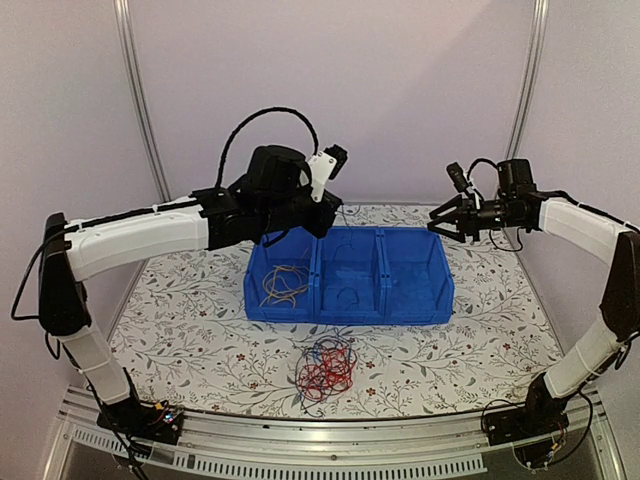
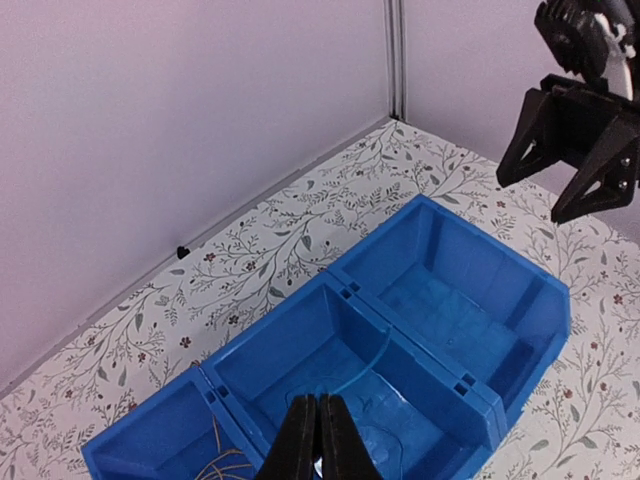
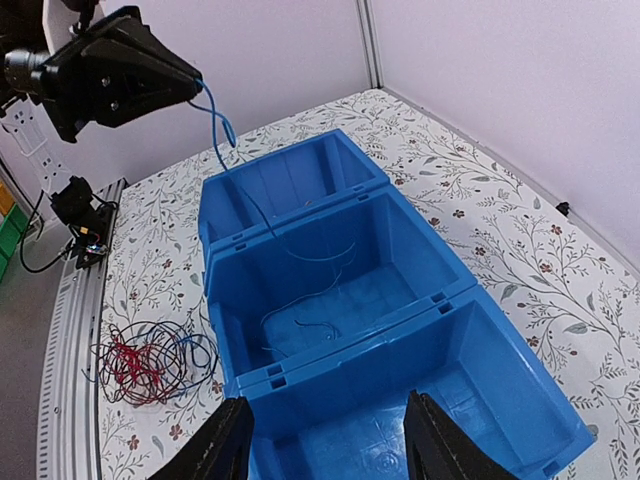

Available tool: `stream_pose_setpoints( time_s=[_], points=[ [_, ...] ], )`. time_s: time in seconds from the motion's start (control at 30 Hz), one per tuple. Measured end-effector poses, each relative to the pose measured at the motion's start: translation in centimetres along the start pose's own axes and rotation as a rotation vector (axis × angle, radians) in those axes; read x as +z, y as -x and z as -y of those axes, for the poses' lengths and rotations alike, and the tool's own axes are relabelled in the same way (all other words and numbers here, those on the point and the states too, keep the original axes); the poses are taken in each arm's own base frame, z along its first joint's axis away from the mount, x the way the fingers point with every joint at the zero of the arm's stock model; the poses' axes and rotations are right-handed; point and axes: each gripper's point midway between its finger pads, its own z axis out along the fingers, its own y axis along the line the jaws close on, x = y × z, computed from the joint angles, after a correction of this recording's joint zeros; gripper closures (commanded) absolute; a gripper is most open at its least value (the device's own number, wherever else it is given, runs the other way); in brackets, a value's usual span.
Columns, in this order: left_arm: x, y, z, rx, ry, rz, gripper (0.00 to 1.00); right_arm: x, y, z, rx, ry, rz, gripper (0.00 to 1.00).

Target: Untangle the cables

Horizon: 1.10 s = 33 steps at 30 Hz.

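A tangle of red and dark blue cables (image 1: 325, 365) lies on the table in front of the blue three-part bin (image 1: 350, 312); it also shows in the right wrist view (image 3: 145, 360). Yellow-tan cables (image 1: 283, 285) lie in the bin's left compartment. Thin blue cables (image 3: 320, 300) lie in the middle compartment. My left gripper (image 1: 322, 225) is shut on one blue cable (image 3: 215, 130), which hangs from its tip (image 2: 320, 440) into the middle compartment. My right gripper (image 3: 335, 440) is open and empty above the right compartment (image 1: 436, 223).
The bin (image 2: 480, 395) stands mid-table on a floral cloth. Lilac walls with metal posts (image 1: 135, 90) close the back and sides. The table's metal front rail (image 1: 300, 455) runs along the near edge. My right gripper (image 2: 535, 200) hangs above the bin's right compartment.
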Motion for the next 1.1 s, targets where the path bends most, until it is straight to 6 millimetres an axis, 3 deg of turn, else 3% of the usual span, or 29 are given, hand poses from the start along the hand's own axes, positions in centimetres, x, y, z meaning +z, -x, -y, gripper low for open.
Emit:
stream_pose_setpoints(
  time_s=[0.07,0.57,0.6,0.67,0.77,0.97,1.1],
  points=[
    [0.6,-2.2,0.4,-0.014,-0.016,-0.047,1.00,0.0,-0.1,0.1,-0.001,0.000,-0.001,0.44],
    [7.2,-13.0,3.1,-0.054,-0.062,-0.333,1.00,0.6,-1.5,0.4,0.037,0.017,-0.030,0.44],
    [7.7,-13.5,3.3,-0.056,-0.065,-0.347,0.95,0.6,-1.5,0.4,0.036,0.018,-0.030,0.44],
    [8.5,-14.0,3.5,-0.062,-0.075,-0.364,0.78,0.6,-1.5,0.3,0.036,0.019,-0.030,0.44],
    [9.7,-14.1,3.8,-0.073,-0.089,-0.384,0.66,0.6,-1.6,0.3,0.039,0.020,-0.031,0.44],
    [9.6,-13.0,3.6,-0.081,-0.088,-0.394,0.57,0.6,-1.7,0.3,0.030,0.021,-0.034,0.44],
    [7.0,-12.4,2.8,-0.080,-0.076,-0.400,0.55,0.6,-1.7,0.2,0.027,0.023,-0.036,0.44]
  ],
)
